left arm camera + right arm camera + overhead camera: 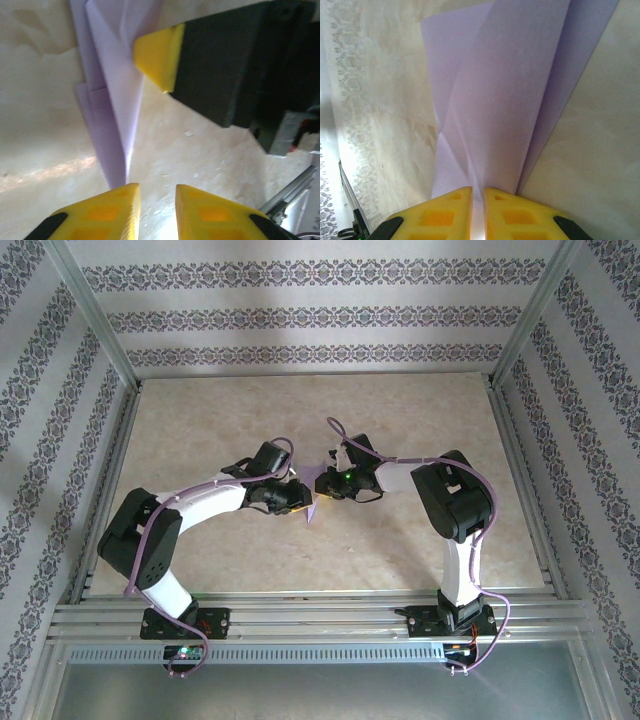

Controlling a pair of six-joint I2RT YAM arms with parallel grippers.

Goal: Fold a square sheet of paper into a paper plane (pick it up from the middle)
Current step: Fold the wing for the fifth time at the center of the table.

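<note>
The black-and-yellow left gripper (157,192) sits low over the beige marbled table (200,430), its jaws narrowly parted with nothing between them. Just beside one of its fingertips ends the pointed tip of the pale lavender folded paper (112,100), mid-table. The right gripper (477,192) pinches the paper's creased layers.

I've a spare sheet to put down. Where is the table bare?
Bare: the far half of the table up to the back wall, and the near strip between the left arm and the right arm. Crowded: the middle, where both meet over the folded paper.
</note>
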